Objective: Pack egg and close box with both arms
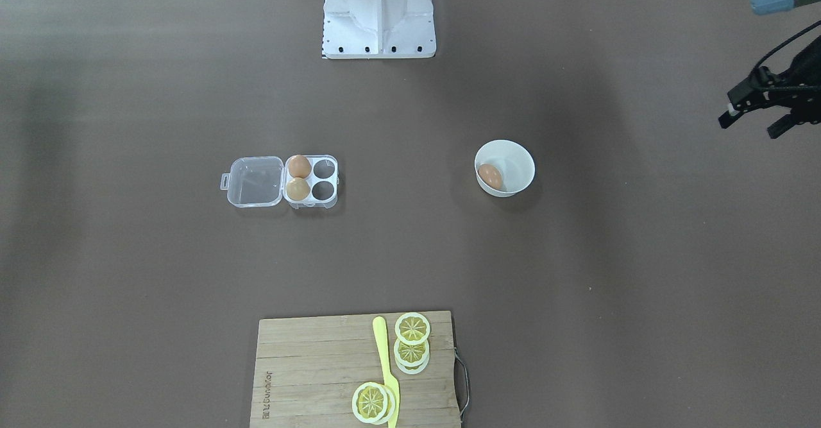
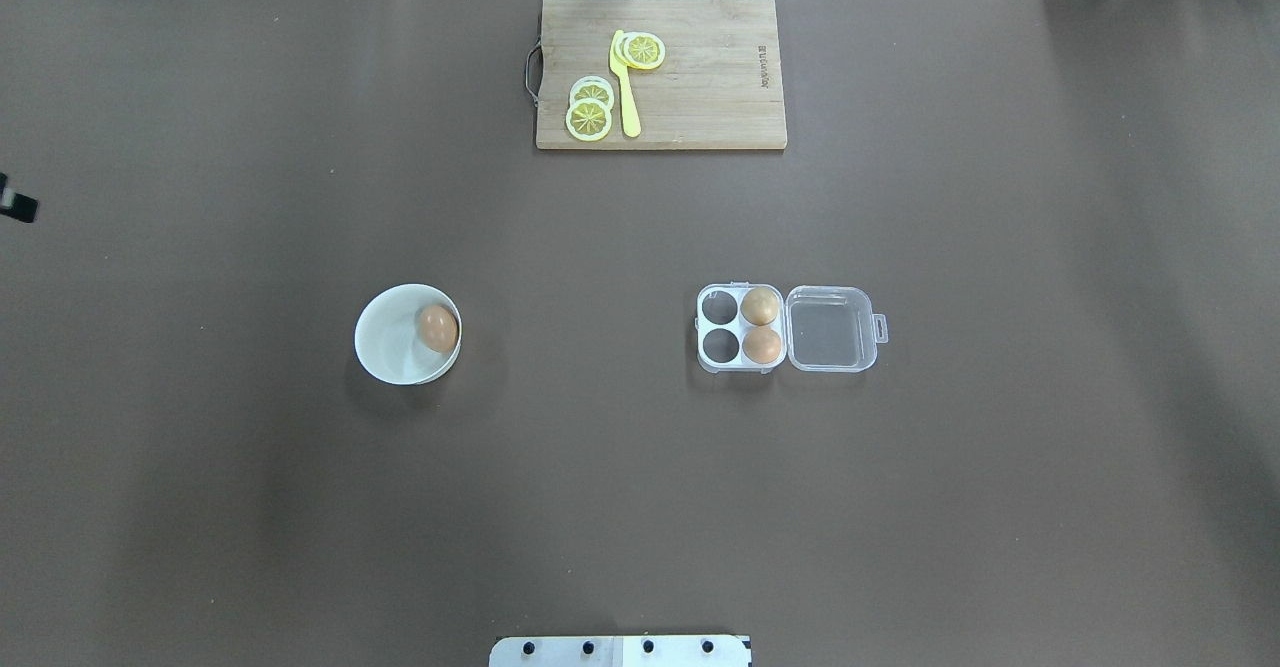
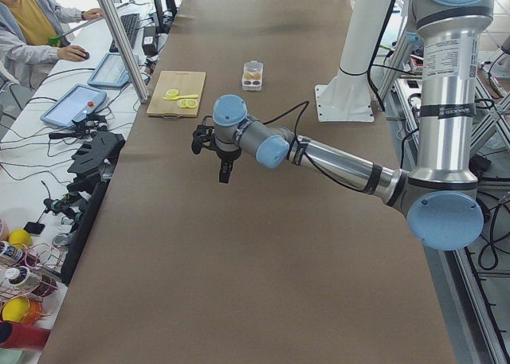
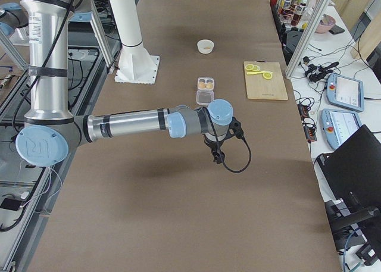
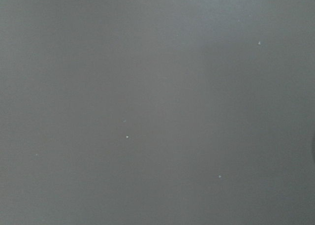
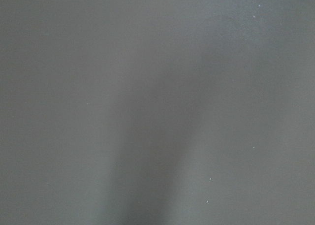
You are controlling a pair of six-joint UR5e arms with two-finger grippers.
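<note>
The pick has not yet begun. The small orange-brown egg (image 2: 438, 328) lies in the round white bowl (image 2: 390, 344), well left of the clear plastic four-cell box (image 2: 738, 327). The box's lid is open and its two left cells are free. The left gripper (image 1: 749, 126) hovers far left, fingers apart. The right gripper (image 4: 218, 154) is wide open. The next move is probably a descent inside the bowl's rim, and the bare brown table (image 2: 600, 467) lies all round.

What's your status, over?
Left gripper open, empty; right gripper open. Small orange-brown egg in round white bowl; clear plastic egg box open, two cells free. Nothing between them.
</note>
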